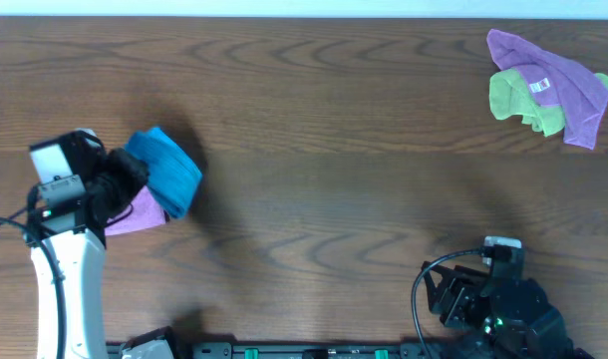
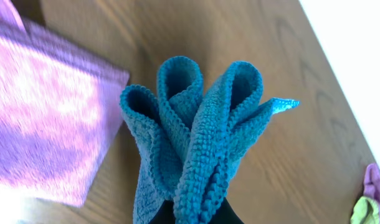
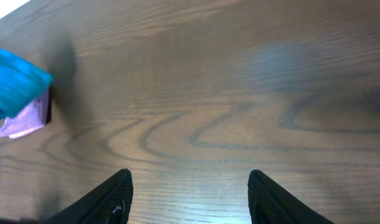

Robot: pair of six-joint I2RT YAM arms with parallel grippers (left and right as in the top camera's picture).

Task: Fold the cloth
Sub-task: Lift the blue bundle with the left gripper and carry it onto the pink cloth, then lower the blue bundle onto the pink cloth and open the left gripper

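I count four cloths on the table (image 1: 314, 150): one bright blue cloth (image 1: 167, 172), one flat folded pink cloth (image 1: 135, 211), one crumpled purple cloth (image 1: 553, 85) and one yellow-green cloth (image 1: 518, 100). The last two lie in a heap together at the far right corner, with the purple draped over the green. There are two grippers, both mine. My left gripper (image 1: 133, 181) is at the left side of the table, pinching the blue cloth. In my left wrist view the cloth bunches out from between my fingers in several rolled loops, with one corner poking out sideways. It juts just beyond my fingertips, partly over the pink cloth's edge and partly over bare wood, and it looks lifted rather than lying flat. My right gripper (image 3: 190, 202) is at the near right of the table, well apart from the blue cloth. Its fingers are spread wide over bare wood and hold nothing.
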